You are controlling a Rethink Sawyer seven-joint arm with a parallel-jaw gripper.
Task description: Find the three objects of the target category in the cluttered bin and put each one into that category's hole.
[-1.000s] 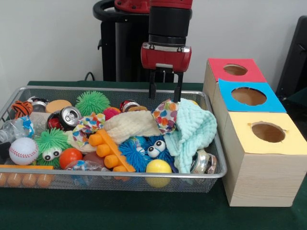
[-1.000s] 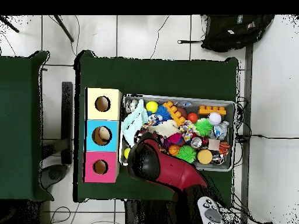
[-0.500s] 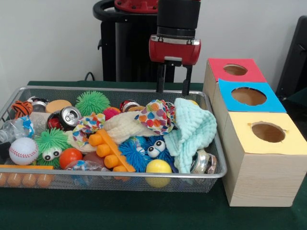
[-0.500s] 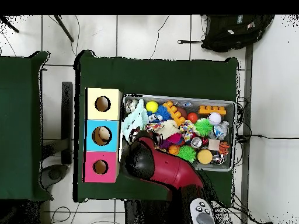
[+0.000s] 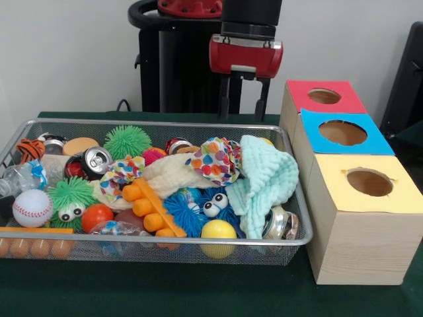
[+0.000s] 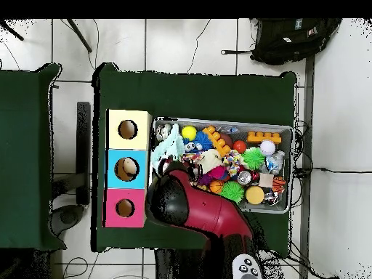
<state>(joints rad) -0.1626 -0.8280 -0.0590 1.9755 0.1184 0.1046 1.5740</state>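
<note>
Since a second ago the gripper (image 5: 244, 99) has risen and drifted toward the three o'clock side, clear of the colourful spotted cloth (image 5: 218, 158) it stood over; its fingers (image 5: 225, 98) are released, apart, and hold nothing.

Left to right in the front view, the wire bin (image 5: 198, 240) holds a baseball (image 5: 31, 207) at nine o'clock, a green googly-eyed puff (image 5: 71, 198), a soda can (image 5: 91, 162), an orange block toy (image 5: 153, 211), a blue eyed puff (image 5: 201, 205) and a yellow ball (image 5: 218, 233) at six o'clock. A mint washcloth (image 5: 268, 177) drapes at three o'clock of the bin, with the spotted cloth just beside it. Right of the bin on the green bench (image 5: 211, 294) stand the red hole box (image 5: 322, 99), blue hole box (image 5: 340, 134) and yellow hole box (image 5: 367, 198).

Which category is wanted is not shown; the cloths seem likely, and both remain in the bin.

The risk, as I judge it, is a descent that snags two overlapping cloths together, or catches a wire edge. No readable writing shows on the can, though it is too small to be sure.
</note>
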